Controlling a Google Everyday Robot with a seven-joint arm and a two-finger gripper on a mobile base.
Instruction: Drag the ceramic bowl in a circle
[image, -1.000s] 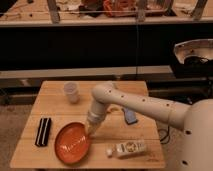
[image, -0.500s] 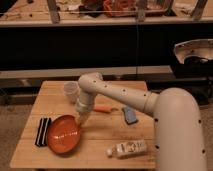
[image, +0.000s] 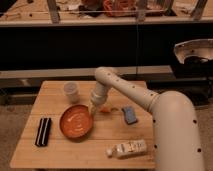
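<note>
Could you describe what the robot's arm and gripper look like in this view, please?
The arm is smooth, glossy off-white, built from thick rounded segments that narrow from a bulky near section to a slimmer forearm. Small dark dots, perhaps screw holes, run along its shell. No loose cables show. The gripper, at the ceramic bowl's right rim, is a tapered piece of the same pale colour.

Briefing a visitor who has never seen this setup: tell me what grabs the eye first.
The orange-red ceramic bowl stands out at the middle of the wooden table. The big white arm reaches in from the right, its gripper down at the bowl's right rim. A translucent white cup stands just behind the bowl.
</note>
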